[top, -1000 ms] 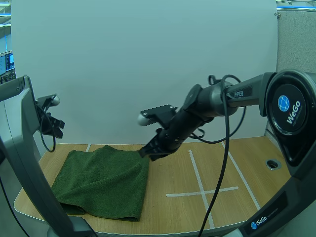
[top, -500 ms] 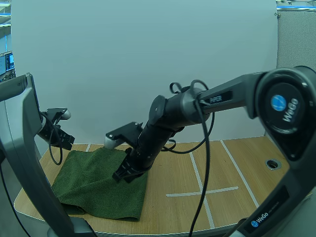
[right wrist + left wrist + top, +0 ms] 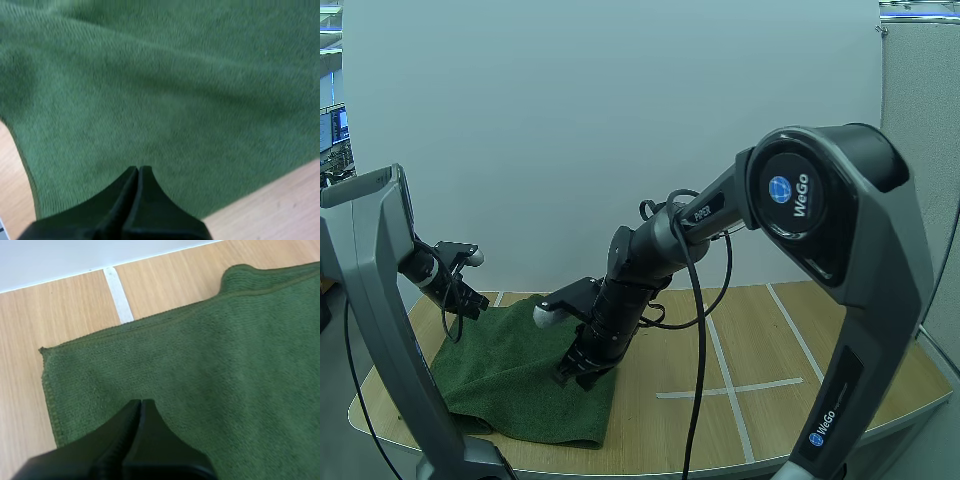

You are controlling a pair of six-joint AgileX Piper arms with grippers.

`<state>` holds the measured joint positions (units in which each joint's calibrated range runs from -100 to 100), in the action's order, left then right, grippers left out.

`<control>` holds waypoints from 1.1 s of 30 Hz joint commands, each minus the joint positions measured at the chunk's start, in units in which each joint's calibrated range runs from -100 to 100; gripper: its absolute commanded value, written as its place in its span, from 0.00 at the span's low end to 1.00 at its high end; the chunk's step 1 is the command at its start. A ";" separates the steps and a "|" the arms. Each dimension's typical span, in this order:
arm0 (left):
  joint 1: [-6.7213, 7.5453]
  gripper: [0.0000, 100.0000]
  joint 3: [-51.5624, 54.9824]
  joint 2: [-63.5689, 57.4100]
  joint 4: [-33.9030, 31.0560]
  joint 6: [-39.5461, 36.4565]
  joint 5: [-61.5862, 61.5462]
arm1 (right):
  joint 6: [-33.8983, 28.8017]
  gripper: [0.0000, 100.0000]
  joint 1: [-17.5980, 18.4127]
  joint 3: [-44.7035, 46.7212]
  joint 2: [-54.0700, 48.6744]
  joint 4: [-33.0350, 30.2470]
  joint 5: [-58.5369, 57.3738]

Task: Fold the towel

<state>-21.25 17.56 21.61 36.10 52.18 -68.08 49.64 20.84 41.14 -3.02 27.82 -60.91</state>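
The green towel [image 3: 515, 375] lies spread on the wooden bench [image 3: 810, 330], directly beneath both end effectors. The right end effector [image 3: 577, 376] is down low at the cloth, with the towel's edge and bare wood just beside it. Its fingers are pressed together into one dark wedge with nothing between them. The left end effector [image 3: 475, 308] hangs over the towel near a far corner, its fingers likewise together and empty. Just beyond that corner a white tape line [image 3: 118, 295] crosses the wood.
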 commanded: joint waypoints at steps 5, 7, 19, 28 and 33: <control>0.39 0.00 -4.03 5.63 1.18 -0.61 1.16 | 0.59 0.00 2.80 -3.48 5.02 -0.11 3.01; 0.39 0.00 -4.03 6.31 1.18 -0.16 1.16 | 0.27 0.00 3.10 -3.48 5.89 -1.03 3.24; 0.39 0.00 -4.03 7.40 1.31 -0.17 3.85 | -0.48 0.00 3.10 -2.87 7.47 -3.35 0.88; 0.39 0.00 -4.03 10.29 1.31 -0.17 4.64 | -2.51 0.00 3.10 -0.74 7.47 -7.61 -0.33; 0.39 0.00 -4.03 10.48 1.31 0.13 6.04 | -2.71 0.00 3.10 -0.62 7.47 -8.23 -2.34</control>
<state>-21.08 13.39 30.17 37.14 51.84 -64.40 48.07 23.88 39.11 4.89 22.56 -59.64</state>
